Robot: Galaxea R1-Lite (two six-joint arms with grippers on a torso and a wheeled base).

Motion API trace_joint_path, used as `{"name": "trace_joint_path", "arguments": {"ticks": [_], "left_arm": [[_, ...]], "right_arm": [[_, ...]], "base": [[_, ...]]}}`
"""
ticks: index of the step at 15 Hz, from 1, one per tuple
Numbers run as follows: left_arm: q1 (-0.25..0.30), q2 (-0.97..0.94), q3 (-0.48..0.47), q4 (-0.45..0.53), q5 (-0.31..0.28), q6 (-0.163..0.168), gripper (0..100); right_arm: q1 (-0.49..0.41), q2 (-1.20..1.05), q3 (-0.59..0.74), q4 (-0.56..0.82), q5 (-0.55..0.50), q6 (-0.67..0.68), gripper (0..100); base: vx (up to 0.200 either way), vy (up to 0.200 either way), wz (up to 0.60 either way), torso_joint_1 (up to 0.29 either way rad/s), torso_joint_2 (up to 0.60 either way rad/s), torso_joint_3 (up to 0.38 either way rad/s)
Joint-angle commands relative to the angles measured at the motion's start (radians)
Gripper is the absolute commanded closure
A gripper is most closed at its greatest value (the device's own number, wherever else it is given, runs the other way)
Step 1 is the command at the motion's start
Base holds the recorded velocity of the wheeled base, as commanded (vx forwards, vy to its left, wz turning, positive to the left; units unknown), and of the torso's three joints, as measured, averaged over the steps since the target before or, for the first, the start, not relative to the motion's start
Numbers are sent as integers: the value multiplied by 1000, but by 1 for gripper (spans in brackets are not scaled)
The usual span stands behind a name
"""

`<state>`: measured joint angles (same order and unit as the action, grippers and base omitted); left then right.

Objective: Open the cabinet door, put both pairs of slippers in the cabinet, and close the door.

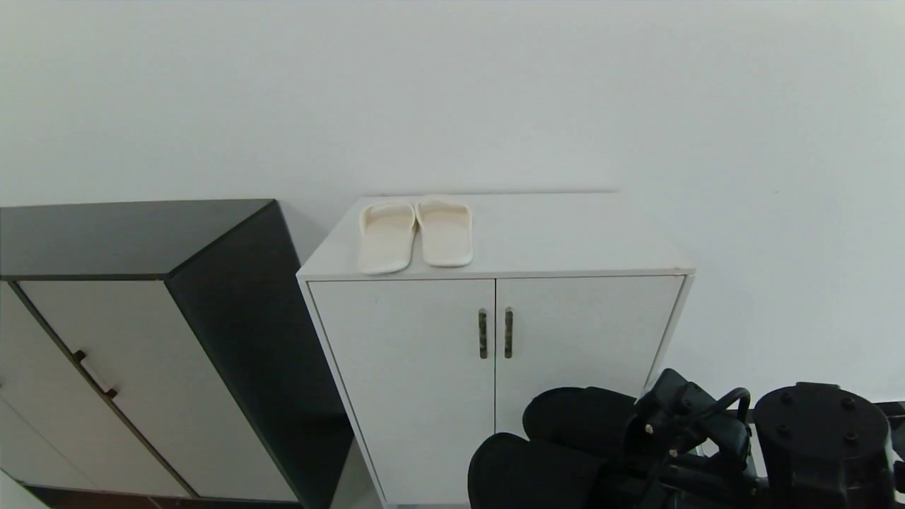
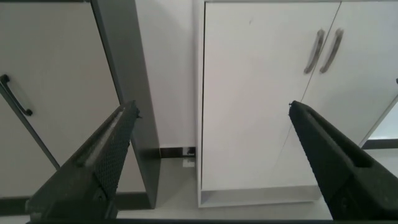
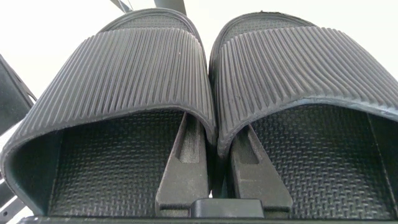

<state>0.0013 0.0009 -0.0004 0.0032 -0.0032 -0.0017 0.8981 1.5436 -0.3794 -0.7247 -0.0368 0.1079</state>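
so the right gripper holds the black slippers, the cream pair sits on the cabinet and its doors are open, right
No, the doors are shut, handles side by side at the middle; the head view shows it. The rest stands: the right gripper holds the black slippers and the cream pair sits on the cabinet.

The right pincer [image 3: 216, 127] pokes its tips under the straps of the black slippers [image 3: 124, 74], so the tips are hidden. Ahead of it, shut doors [image 1: 410, 367] hide the inside of the cabinet [image 1: 551, 237].
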Motion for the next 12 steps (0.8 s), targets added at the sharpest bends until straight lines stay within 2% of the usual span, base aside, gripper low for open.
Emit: {"name": "trace_joint_path", "arguments": {"ticks": [1,7,8,10,11,12], "left_arm": [[0,1,-1,0,-1,0,0],[-6,94,-1,-2,-1,5,0],[-6,123,-52,-14,-4,-4,0],[-6,312,-296,-29,-49,-81,0],[-6,418,-346,-32,-104,-69,0],[-9,519,-359,-58,-175,-64,0]], "right_arm": [[1,13,0,-1,-2,0,100],[2,24,4,-1,0,0,100],[2,24,5,-9,0,0,100],[1,33,19,-45,0,0,100],[1,44,19,-58,-3,0,100],[1,49,22,-73,-8,0,100]], "base": [[0,0,0,-198,520,305],[0,0,0,-189,505,312],[0,0,0,-163,486,310],[0,0,0,-156,486,327],[0,0,0,-149,466,325],[0,0,0,-149,456,320]]}}
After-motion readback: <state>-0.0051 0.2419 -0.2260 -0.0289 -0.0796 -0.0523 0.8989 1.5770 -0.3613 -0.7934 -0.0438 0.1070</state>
